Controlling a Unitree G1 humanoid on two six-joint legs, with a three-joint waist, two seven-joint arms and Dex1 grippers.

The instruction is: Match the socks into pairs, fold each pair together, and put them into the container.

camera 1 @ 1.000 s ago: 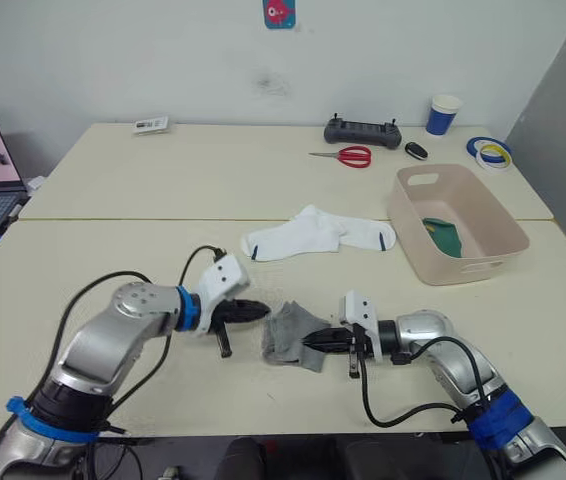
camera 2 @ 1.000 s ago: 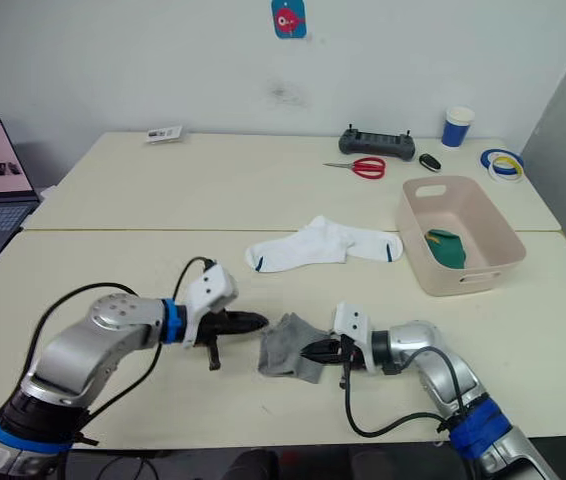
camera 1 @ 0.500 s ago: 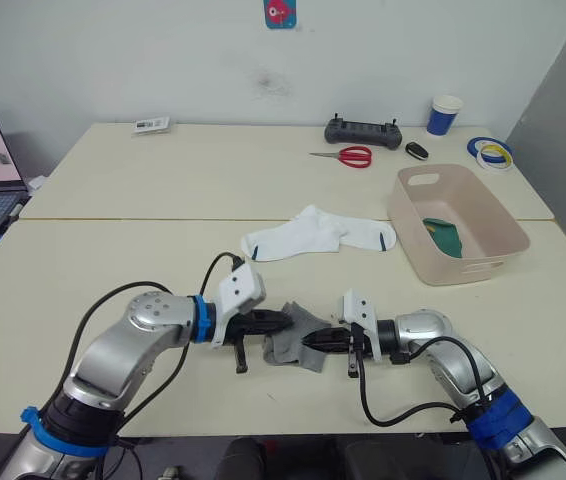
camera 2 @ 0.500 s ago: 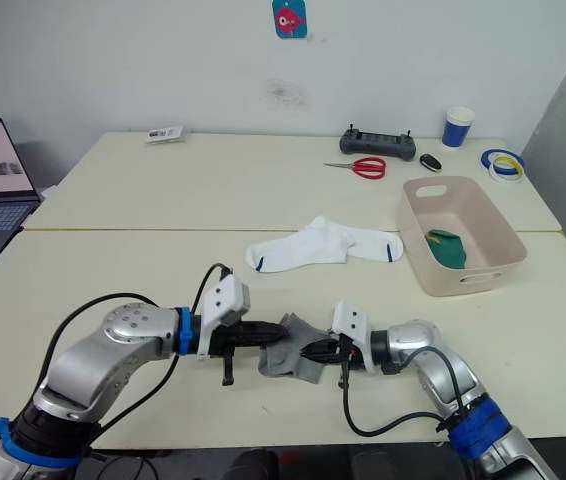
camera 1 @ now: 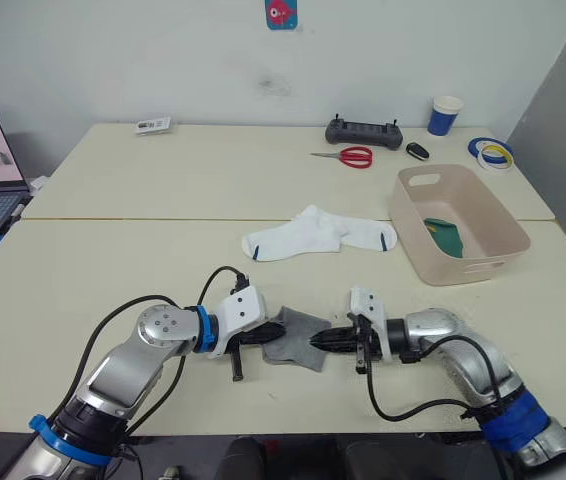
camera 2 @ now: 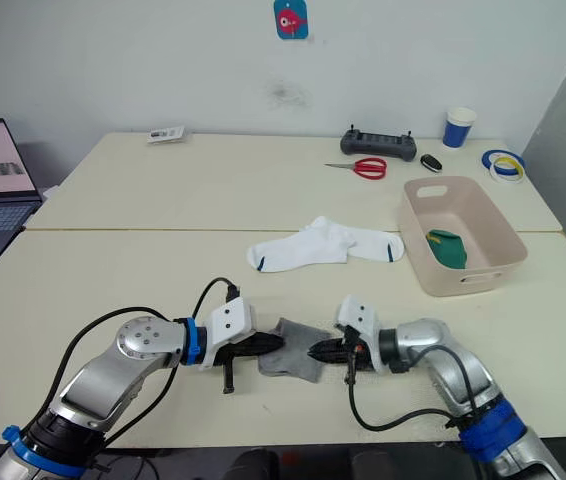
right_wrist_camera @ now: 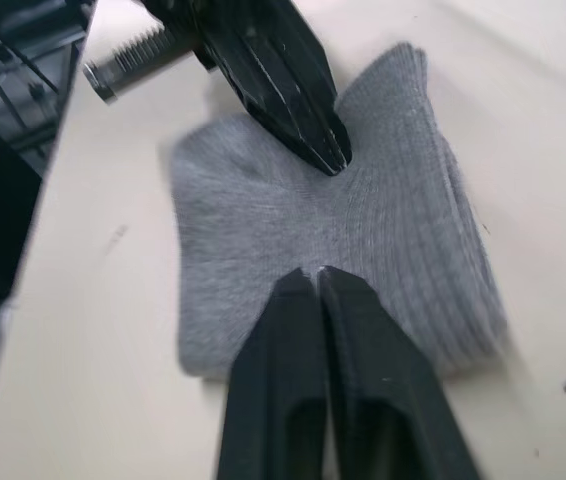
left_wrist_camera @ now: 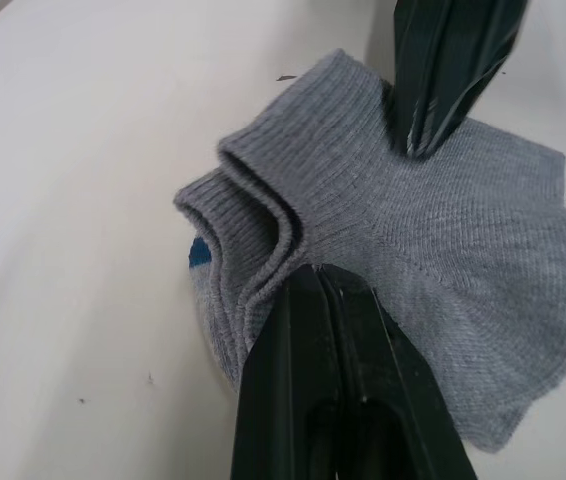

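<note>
the container [camera 1: 460, 225], a pale pink-beige tub, sits on the right side of the cream table [camera 1: 113, 260] with a dark green sock [camera 1: 446, 236] lying inside it, and two white socks [camera 1: 318, 234] with dark toe tips lie just to its left, overlapping each other. nearer the robot, the grey socks [camera 1: 294, 337] lie stacked flat on the table between the two grippers, a small blue mark showing at one edge in the left wrist view. the left gripper [camera 1: 271, 338] has its fingers pressed together with the tips on the left edge of the grey socks, and the right gripper [camera 1: 321, 342] has its fingers pressed together with the tips on their right edge.
</note>
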